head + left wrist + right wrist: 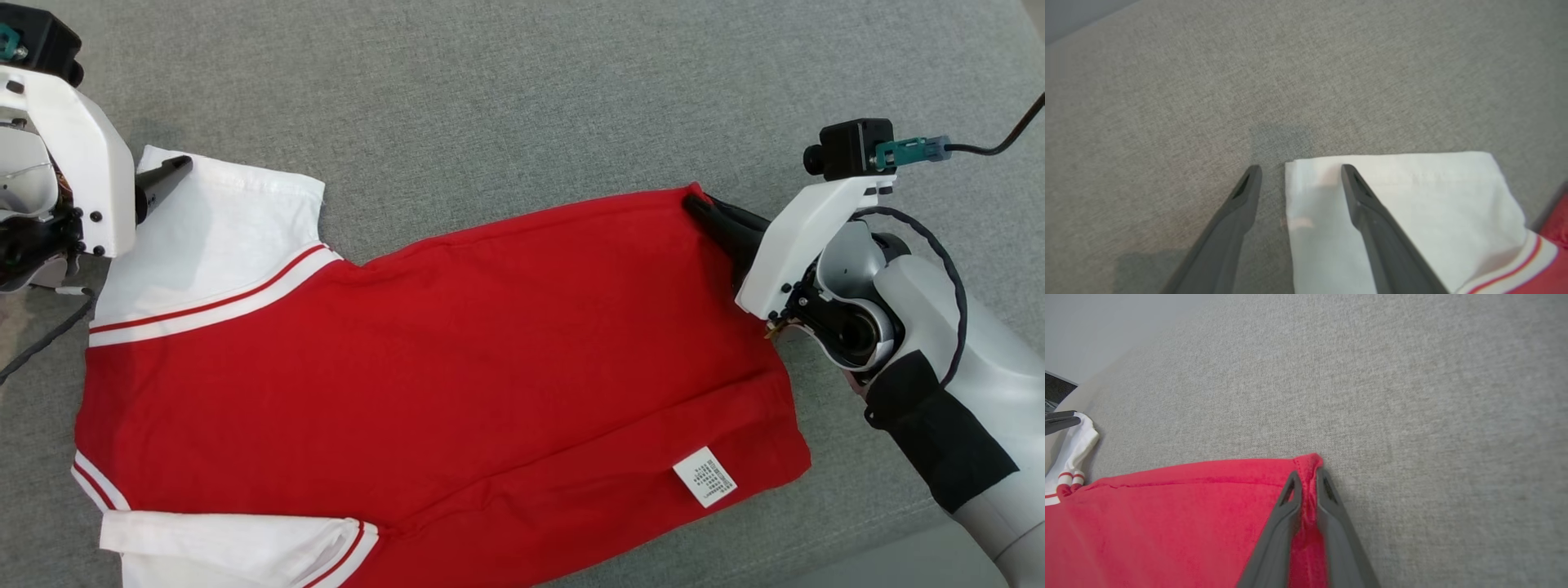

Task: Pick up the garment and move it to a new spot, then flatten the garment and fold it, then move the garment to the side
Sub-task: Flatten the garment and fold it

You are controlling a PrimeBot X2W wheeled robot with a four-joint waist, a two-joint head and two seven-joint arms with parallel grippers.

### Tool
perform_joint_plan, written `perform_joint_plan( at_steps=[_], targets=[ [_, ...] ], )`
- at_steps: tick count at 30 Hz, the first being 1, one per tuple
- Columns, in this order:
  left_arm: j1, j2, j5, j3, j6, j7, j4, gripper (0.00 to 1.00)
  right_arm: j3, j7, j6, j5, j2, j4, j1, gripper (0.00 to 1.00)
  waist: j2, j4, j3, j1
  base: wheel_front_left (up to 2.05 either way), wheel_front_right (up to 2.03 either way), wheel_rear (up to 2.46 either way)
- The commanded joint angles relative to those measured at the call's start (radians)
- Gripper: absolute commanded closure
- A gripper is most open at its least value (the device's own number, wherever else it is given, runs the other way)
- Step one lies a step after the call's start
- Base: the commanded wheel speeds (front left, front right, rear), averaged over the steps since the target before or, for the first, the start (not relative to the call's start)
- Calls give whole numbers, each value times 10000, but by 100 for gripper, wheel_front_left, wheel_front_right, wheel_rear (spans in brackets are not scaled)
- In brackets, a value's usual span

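The garment (441, 359) is a red T-shirt with white sleeves and red-and-white striped trim, spread flat on the grey fabric surface. A white care label (704, 476) shows near its lower right hem. My left gripper (1300, 173) is open at the far left, its fingers straddling the corner of the white sleeve (1396, 212) without closing on it. At the shirt's upper right corner my right gripper (1308, 478) is shut on the garment, with red hem cloth pinched between its fingers (718, 219).
The grey fabric surface (522, 98) stretches wide beyond the shirt to the far side. A pale edge (898, 563) of it shows at the lower right, below my right forearm. A black cable (992, 145) runs off the right wrist camera.
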Motion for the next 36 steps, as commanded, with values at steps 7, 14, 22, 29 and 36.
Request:
perform_joint_plan(
  at_steps=[7, 14, 22, 29, 36],
  targets=[
    [-160, 24, -251, -330, -10, 173, 208, 100, 354, -143, 1, 299, -70, 67, -203, 100, 0, -69, 27, -1, 0, 0, 0],
    [-78, 8, -520, -491, -9, -260, 28, 100, 572, -700, 1, 534, -204, 67, -124, 100, 0, 25, -403, -1, 0, 0, 0],
    [536, 210, -1520, -694, -9, -237, -905, 100, 742, -1159, 1, 1110, -818, -120, 606, 100, 0, 660, -1507, -1, 0, 0, 0],
    [1566, 821, -3322, -780, -11, 739, -2577, 100, 1038, -1297, 1, 1702, -1641, -542, 1394, 100, 0, 1413, -2732, -1, 0, 0, 0],
    [1965, 1424, -4141, -807, -11, 1552, -3459, 100, 1240, -1931, 1, 1798, -2028, -732, 1501, 100, 0, 1824, -3154, -1, 0, 0, 0]
  ],
)
